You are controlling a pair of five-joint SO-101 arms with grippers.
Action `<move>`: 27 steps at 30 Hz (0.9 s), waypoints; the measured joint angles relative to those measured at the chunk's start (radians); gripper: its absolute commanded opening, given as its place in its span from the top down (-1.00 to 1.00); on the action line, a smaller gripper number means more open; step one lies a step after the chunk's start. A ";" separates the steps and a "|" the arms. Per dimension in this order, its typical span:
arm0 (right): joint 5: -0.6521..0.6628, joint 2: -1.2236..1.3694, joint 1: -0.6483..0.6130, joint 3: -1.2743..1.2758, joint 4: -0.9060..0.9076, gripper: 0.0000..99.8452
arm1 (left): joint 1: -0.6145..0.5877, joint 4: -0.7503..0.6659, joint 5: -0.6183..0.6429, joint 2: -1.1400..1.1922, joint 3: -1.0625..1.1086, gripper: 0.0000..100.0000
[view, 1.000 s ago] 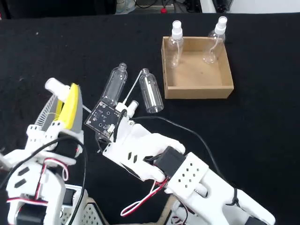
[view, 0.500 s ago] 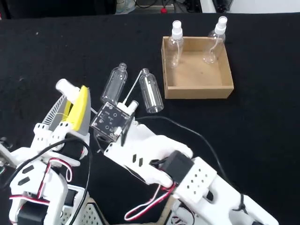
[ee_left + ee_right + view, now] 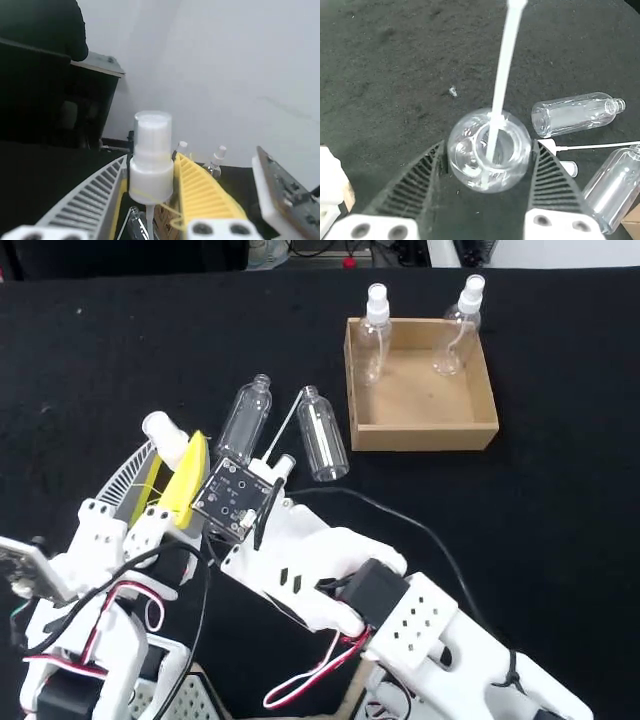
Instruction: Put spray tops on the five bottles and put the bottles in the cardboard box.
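My high camera looks steeply down on the black table (image 3: 560, 490) from over my arms, with the cardboard box (image 3: 420, 435) at the far side. My left wrist camera looks level along my left gripper (image 3: 152, 165), close behind its spray top (image 3: 151, 150), toward two capped bottles (image 3: 216, 155) far off, shared with the high view. My right wrist camera faces slantwise down through my right gripper (image 3: 487, 155), close over its open bottle (image 3: 465, 170), sharing the two lying bottles (image 3: 575, 116).

We see a black surface (image 3: 560, 490); beyond its far edge, at 12 o'clock, lie loose cables (image 3: 318, 250) and a small red object (image 3: 348, 261).
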 measured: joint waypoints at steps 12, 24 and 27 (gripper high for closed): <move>0.000 0.000 -0.003 0.000 0.000 0.64 | -0.017 0.048 -0.009 0.000 0.000 0.74; 0.000 0.000 -0.003 0.000 0.000 0.64 | -0.028 0.048 -0.009 0.000 0.000 0.74; 0.000 0.000 -0.003 0.000 0.000 0.64 | -0.028 0.048 -0.009 0.000 0.000 0.74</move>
